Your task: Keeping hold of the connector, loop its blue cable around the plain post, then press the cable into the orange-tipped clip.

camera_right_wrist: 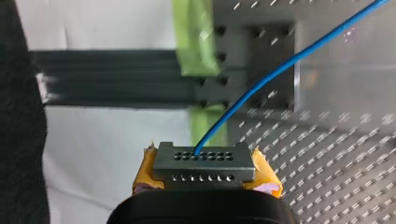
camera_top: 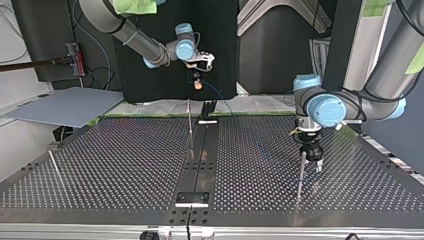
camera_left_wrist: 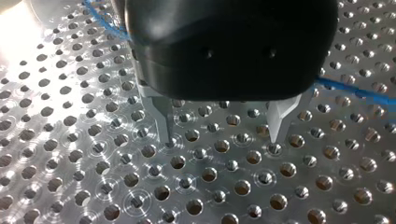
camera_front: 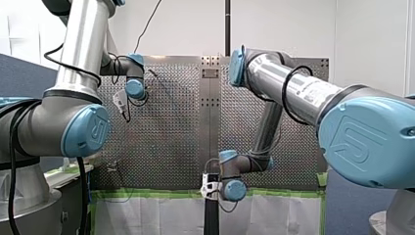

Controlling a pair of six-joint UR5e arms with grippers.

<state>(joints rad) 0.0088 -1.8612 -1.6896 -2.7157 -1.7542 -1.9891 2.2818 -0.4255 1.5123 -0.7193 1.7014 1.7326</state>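
Above the far end of the dark centre strip: my right gripper hangs in the air over the far edge of the silver perforated table, with open room all round it.
Right gripper's grip: its yellow pads are clamped on the grey, many-holed metal connector.
Thin blue cable: it leaves the connector's face and runs out ahead of the gripper, past a strip of green tape and over the table.
My left gripper: right of the strip in the top view and low over the holes, its metal fingers set wide apart with nothing between them.
Thin metal centre post: just left of the strip, near its far end.
Right-hand post: well right of the strip, just beside my left gripper.
Left-hand post: far left of the strip, by the table's edge.
Only in the left wrist view: the cable crossing behind the fingers.
Only in the top view: the three posts. I cannot tell which has an orange tip.
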